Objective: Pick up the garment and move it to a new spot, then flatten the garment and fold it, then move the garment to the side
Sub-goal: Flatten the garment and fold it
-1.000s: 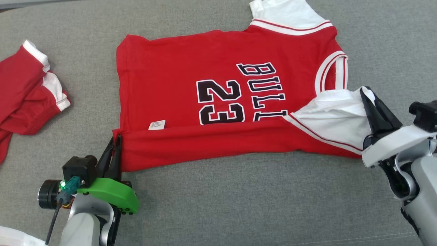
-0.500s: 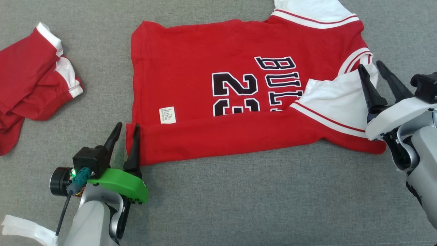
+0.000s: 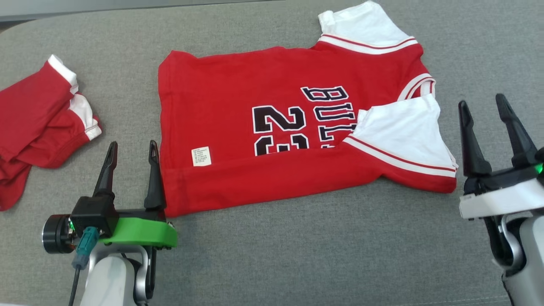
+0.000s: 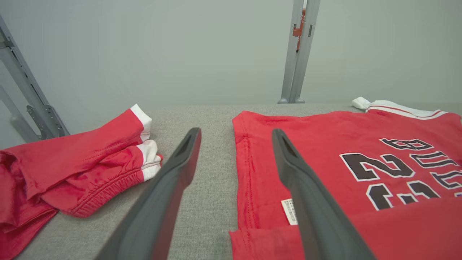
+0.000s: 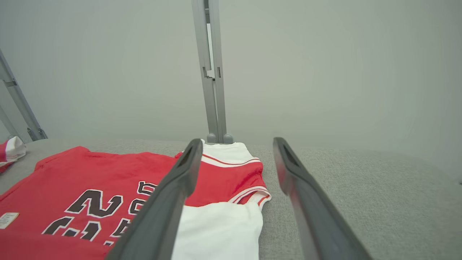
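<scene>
Grey woven cloth is covering the padded worktop (image 3: 297,255), coarse and even in grain. Nearest, the left tool (image 3: 132,144) is standing wide, with nothing between its two long, dark, tapering fingers, and a glossy green bracket (image 3: 140,233) is sitting at its wrist. Its inner finger is hanging just beside the jersey's hem corner; I cannot tell whether it is touching. The right tool (image 3: 481,100) is also gaping wide and empty, just beside the jersey's near sleeve (image 3: 403,131) and apart from it.

Between the two tools the jersey (image 3: 238,97), a soft red knit, is lying flat in the middle of the worktop, hem towards the robot's left. Its near long edge is lying folded over as a smooth band (image 3: 276,178), hiding the lower part of the black, white-edged "23" and the lettering. A small white label (image 3: 201,156) is showing just above that fold. The near sleeve, white with thin red stripes, is lying folded onto the chest, while the far sleeve (image 3: 361,25) is spreading flat towards the back.

Well apart on the left, a second red garment (image 3: 38,119) with white trim is lying crumpled. Beyond the worktop's edge, grey metal posts (image 4: 299,50) are rising against a pale wall (image 5: 343,72).
</scene>
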### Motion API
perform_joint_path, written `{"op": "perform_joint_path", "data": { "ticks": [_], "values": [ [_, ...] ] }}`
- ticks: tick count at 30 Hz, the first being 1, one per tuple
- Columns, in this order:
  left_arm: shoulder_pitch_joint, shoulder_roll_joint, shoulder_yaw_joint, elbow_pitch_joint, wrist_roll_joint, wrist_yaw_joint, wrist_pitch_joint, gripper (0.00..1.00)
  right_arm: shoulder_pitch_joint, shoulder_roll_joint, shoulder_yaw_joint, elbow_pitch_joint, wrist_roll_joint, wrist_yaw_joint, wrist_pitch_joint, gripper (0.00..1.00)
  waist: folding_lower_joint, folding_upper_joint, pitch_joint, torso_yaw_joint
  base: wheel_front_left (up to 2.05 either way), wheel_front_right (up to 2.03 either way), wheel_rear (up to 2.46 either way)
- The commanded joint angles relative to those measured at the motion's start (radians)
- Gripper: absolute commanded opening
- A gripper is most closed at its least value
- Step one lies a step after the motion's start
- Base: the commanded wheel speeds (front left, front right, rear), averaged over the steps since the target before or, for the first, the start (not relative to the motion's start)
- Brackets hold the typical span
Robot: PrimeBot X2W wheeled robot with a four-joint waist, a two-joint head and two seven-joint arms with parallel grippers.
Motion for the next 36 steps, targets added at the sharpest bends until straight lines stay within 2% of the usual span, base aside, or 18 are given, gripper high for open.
{"op": "perform_joint_path", "data": {
  "ticks": [1, 10, 21, 28, 36],
  "values": [
    [0.023, 0.006, 0.004, -0.007, 0.007, 0.009, -0.006, 1.0, 0.038, 0.011, -0.009, -0.023, -0.012, -0.001, -0.002, 1.0, 0.0, 0.0, -0.03, -0.022, 0.0, 0.0, 0.0],
    [0.092, 0.021, 0.008, -0.025, 0.016, 0.034, -0.003, 1.0, 0.209, 0.074, -0.019, -0.109, -0.036, -0.001, -0.002, 1.0, 0.0, 0.0, -0.078, -0.046, 0.0, 0.0, 0.0],
    [0.106, 0.029, -0.004, -0.038, 0.019, 0.053, 0.016, 1.0, 0.222, 0.073, -0.02, -0.1, -0.025, -0.001, 0.006, 1.0, 0.0, 0.0, -0.077, -0.041, 0.0, 0.0, 0.0],
    [0.119, 0.019, -0.034, 0.069, -0.016, 0.019, 0.09, 1.0, 0.206, 0.058, -0.02, 0.046, 0.006, -0.002, 0.031, 1.0, 0.0, 0.0, -0.046, -0.033, 0.0, 0.0, 0.0],
    [0.072, -0.01, -0.046, 0.208, -0.117, -0.031, 0.145, 1.0, 0.127, 0.048, 0.005, 0.257, 0.06, -0.001, 0.018, 1.0, 0.0, 0.0, -0.002, -0.018, 0.0, 0.0, 0.0]
  ]
}}
